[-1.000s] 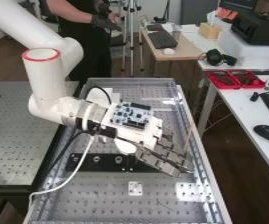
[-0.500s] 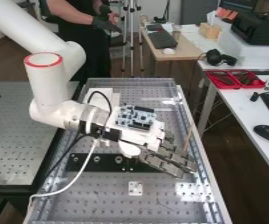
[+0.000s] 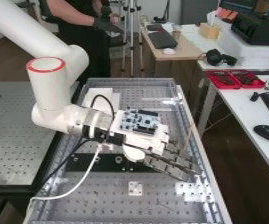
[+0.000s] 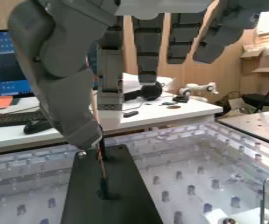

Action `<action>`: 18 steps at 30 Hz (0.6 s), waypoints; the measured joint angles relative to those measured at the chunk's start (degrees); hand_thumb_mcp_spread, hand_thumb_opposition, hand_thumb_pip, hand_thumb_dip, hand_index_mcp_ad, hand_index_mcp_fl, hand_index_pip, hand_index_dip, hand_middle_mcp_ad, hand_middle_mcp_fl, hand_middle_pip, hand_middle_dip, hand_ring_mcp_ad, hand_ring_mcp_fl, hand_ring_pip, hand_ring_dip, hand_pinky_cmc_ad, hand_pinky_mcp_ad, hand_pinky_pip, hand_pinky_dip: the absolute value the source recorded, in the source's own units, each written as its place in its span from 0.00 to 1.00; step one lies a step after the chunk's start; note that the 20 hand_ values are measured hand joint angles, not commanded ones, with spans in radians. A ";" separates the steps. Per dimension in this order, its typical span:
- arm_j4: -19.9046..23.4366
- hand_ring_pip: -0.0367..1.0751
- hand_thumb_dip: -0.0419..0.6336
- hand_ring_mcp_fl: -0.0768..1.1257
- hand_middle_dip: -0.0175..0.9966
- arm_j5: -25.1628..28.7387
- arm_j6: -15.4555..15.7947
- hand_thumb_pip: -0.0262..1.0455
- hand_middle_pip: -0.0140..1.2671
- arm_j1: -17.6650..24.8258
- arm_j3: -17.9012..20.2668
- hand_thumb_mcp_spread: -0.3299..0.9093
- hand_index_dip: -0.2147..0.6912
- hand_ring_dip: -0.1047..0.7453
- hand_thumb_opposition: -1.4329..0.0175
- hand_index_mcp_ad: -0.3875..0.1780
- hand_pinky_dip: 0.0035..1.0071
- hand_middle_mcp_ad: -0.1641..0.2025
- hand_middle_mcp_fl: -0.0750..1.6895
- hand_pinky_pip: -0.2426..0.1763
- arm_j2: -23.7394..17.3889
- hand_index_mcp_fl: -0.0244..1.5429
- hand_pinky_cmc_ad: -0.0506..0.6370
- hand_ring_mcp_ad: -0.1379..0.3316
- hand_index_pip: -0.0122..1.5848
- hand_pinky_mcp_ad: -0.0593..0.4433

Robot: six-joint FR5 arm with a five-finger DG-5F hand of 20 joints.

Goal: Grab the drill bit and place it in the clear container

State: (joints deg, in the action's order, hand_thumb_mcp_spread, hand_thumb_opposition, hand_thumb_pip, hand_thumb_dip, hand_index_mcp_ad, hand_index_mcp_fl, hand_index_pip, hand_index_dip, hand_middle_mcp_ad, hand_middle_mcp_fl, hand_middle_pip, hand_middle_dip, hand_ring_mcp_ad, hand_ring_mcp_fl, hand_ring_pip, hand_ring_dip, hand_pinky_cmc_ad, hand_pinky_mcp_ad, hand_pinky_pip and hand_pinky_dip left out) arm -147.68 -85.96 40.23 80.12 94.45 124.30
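One hand [image 3: 171, 161], fingers [image 4: 148, 50] straight, black plate [image 3: 108, 165] (partly covered)

High view: dark brown floor [image 3: 219, 160]; perforated table [image 3: 18, 135] at left; white desk [image 3: 252, 114] at right; wood-topped desk [image 3: 179, 51] farther back. Wrist view: wood-toned wall [image 4: 232, 72]; cardboard box [image 4: 256, 65] nearby.

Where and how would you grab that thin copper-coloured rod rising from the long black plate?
Probably its upper stretch, pinched sideways between the hand's thumb and fingers: the rod is slim, nearly upright, its lower end down at the plate.
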 joint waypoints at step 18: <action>0.20 0.12 0.46 0.09 0.22 -1.93 -1.10 0.53 0.12 -0.39 -0.44 0.70 0.48 0.19 0.39 0.48 0.19 0.64 0.17 0.44 0.64 0.24 0.46 0.54 0.82 0.38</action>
State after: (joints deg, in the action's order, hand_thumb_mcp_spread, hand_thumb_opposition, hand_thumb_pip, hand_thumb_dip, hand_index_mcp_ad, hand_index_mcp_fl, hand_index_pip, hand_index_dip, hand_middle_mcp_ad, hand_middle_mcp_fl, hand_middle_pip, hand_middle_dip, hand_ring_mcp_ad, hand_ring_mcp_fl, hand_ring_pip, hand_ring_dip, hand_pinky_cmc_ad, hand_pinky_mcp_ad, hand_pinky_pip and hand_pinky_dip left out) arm -147.48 -87.90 39.13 79.73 94.01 124.94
